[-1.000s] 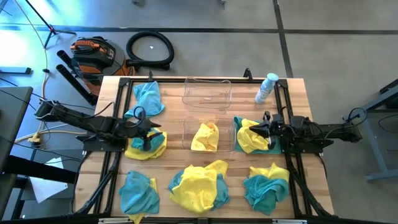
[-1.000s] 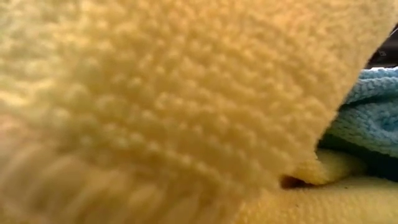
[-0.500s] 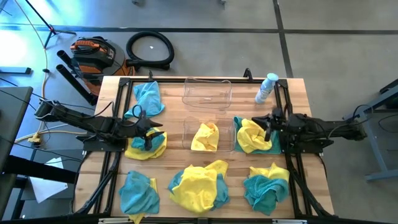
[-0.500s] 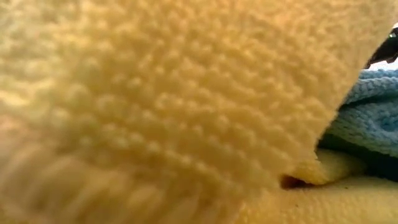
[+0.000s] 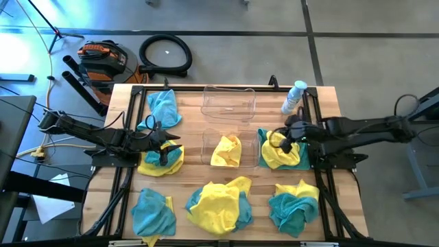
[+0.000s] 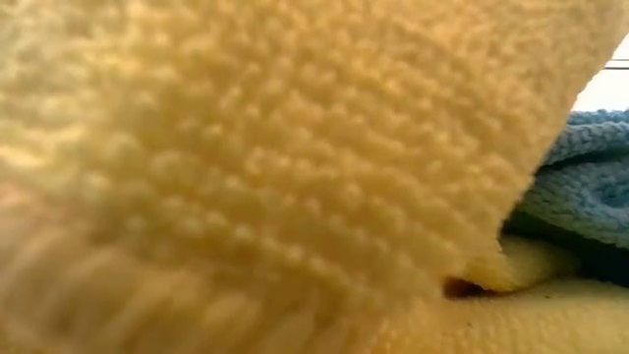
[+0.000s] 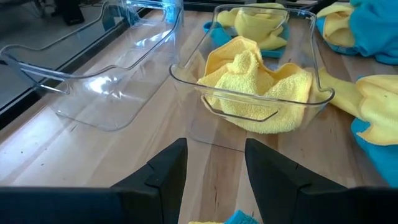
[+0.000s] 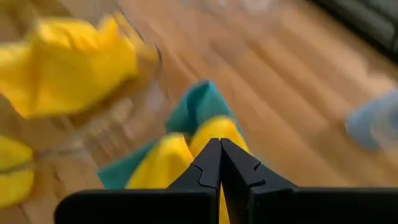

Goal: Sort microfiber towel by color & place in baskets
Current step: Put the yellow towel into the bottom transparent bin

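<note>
Two clear baskets stand mid-table. The far basket [image 5: 228,103] [image 7: 106,68] is empty; the near basket [image 5: 206,147] [image 7: 320,93] has a yellow towel [image 5: 226,151] [image 7: 255,87] lying in it. My left gripper [image 5: 162,142] [image 7: 211,168] is open above a yellow-and-teal towel pile [image 5: 161,161] at the left, pointing at the baskets. My right gripper [image 5: 278,139] [image 8: 219,155] is shut and slants down over a yellow-and-teal pile [image 5: 281,152] [image 8: 186,155] right of the near basket. A yellow towel [image 6: 246,167] fills the low view, with a teal one [image 6: 580,187] behind it.
A teal towel [image 5: 164,106] lies at the far left. Along the near edge lie a teal pile [image 5: 152,211], a yellow-on-teal pile [image 5: 219,204] and a teal-and-yellow pile [image 5: 295,202]. A clear bottle with a blue cap [image 5: 293,96] stands at the far right.
My right gripper has turned, tipping downward over the yellow-and-teal pile beside the near basket. Its fingers have stayed shut. The towels have not moved.
</note>
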`<state>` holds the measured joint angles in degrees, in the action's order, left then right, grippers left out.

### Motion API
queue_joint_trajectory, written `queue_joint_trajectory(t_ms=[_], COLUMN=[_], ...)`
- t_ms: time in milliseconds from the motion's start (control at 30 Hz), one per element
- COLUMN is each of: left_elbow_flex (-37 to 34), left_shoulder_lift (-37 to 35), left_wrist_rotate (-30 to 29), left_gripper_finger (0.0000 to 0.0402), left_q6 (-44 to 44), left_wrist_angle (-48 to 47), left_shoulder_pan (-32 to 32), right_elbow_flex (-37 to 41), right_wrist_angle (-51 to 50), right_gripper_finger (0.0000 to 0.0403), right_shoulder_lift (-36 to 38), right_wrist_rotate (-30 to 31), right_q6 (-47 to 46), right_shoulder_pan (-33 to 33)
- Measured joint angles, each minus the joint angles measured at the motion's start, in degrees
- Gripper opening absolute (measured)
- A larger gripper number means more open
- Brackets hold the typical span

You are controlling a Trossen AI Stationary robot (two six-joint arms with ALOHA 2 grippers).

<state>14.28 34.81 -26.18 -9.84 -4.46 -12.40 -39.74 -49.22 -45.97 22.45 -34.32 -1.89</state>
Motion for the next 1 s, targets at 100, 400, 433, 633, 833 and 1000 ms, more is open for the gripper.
queue_joint_trajectory(t_ms=[100,400,433,633,833,1000], left_elbow_flex=[0.0,0.0,0.0,0.0,0.0,0.0], left_shoulder_lift=[0.0,0.0,0.0,0.0,0.0,0.0], left_wrist_rotate=[0.0,1.3,1.7,1.7,1.7,1.7], left_gripper_finger=[0.0152,0.0152,0.0152,0.0152,0.0152,0.0152], left_q6=[0.1,0.6,0.7,0.5,0.5,0.0], left_wrist_angle=[0.4,0.0,0.0,-0.3,-0.4,-0.4], left_shoulder_pan=[0.0,0.0,0.0,0.0,0.0,0.0], right_elbow_flex=[-3.3,-3.4,-3.2,-2.6,-2.5,-2.5], right_wrist_angle=[-6.4,-8.7,-8.7,-7.8,-6.2,-4.0], right_gripper_finger=[0.0002,0.0076,0.009,0.016,0.0194,0.0197], right_shoulder_lift=[-5.5,-15.0,-15.7,-20.1,-25.0,-29.6], right_wrist_rotate=[-2.5,-9.5,-9.5,-11.0,-11.8,-11.9], right_q6=[-5.3,-8.1,-8.6,-9.2,-10.7,-11.8], right_shoulder_pan=[0.0,0.0,0.0,0.0,-1.3,-4.7])
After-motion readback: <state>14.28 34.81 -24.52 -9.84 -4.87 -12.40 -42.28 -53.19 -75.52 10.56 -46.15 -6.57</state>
